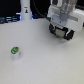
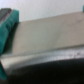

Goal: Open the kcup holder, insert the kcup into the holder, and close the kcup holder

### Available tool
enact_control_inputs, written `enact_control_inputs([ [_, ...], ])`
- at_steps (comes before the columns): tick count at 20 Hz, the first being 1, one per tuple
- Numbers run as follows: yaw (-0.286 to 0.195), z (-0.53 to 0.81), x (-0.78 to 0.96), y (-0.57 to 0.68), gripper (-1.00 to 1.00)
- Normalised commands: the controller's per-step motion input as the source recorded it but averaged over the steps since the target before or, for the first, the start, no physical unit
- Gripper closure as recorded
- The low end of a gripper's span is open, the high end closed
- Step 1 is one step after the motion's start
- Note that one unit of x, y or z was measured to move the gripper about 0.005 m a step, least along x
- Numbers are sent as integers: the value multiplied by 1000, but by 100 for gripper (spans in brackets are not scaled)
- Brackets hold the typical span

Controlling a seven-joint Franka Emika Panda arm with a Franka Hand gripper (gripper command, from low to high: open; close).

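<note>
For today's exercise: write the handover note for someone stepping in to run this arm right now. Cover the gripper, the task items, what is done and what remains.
Gripper: hangs above the table, nothing visibly held; open or shut is unclear.
Kcup: stands upright on the table toward the exterior view's left, apart from the gripper, untouched.
Kcup holder: not in either view.
Done: nothing visible.
Left: open the holder, pick up and insert the kcup, close the holder.

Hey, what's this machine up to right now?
A white robot arm's gripper hangs above a pale table, holding nothing that I can see. A small white cylindrical pod with a green top stands alone on the table, towards the exterior view's left, well apart from the gripper. A tall white bottle-shaped object stands at the back. The pod is not picked up yet. The wrist view is too blurred to read.
</note>
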Motion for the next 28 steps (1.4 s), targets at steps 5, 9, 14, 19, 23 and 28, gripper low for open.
enact_control_inputs([
  [5, -44, 236, 984, -286, 100],
  [9, -34, 180, 750, -244, 100],
  [14, 40, 101, 422, -212, 100],
  [19, 5, 140, 647, -304, 100],
  [23, -44, 247, 966, -314, 100],
  [28, -44, 222, 954, -325, 100],
])
